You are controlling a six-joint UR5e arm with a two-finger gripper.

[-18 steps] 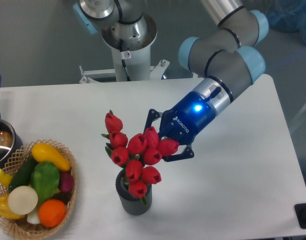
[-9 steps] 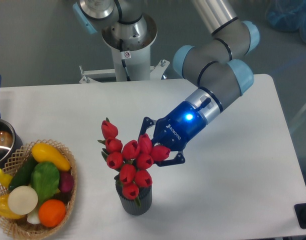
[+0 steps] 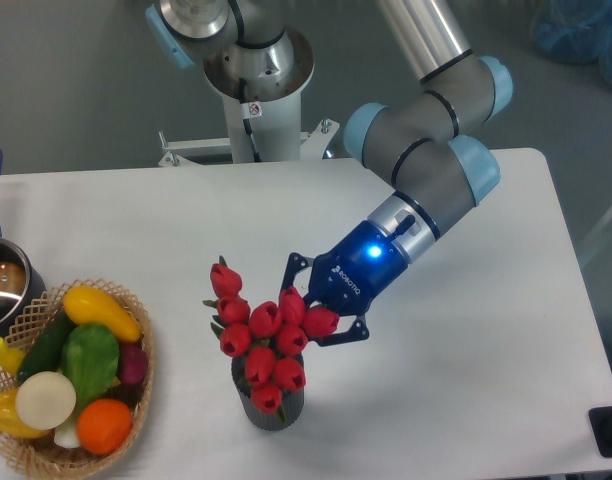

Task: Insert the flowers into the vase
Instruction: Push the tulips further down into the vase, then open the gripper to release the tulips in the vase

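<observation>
Fingers (image 3: 291,268) of the gripper (image 3: 319,305) are closed around the upper right part of the flowers (image 3: 264,335). On the white surface (image 3: 466,350), the red bunch stands in the vase (image 3: 269,405), which is near a basket (image 3: 136,400) of vegetables.

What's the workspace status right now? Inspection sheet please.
Surface: white table, bare on its right side.
Job's things: flowers upright with their lower end in the vase; vase standing near the front edge.
Clutter: basket of vegetables at front left; steel pot at the left edge.
Grippers: gripper at the bunch's right side; hold cannot be told.
Cables: black cable hanging behind the table.
Surroundings: robot base behind the table, grey floor.
</observation>
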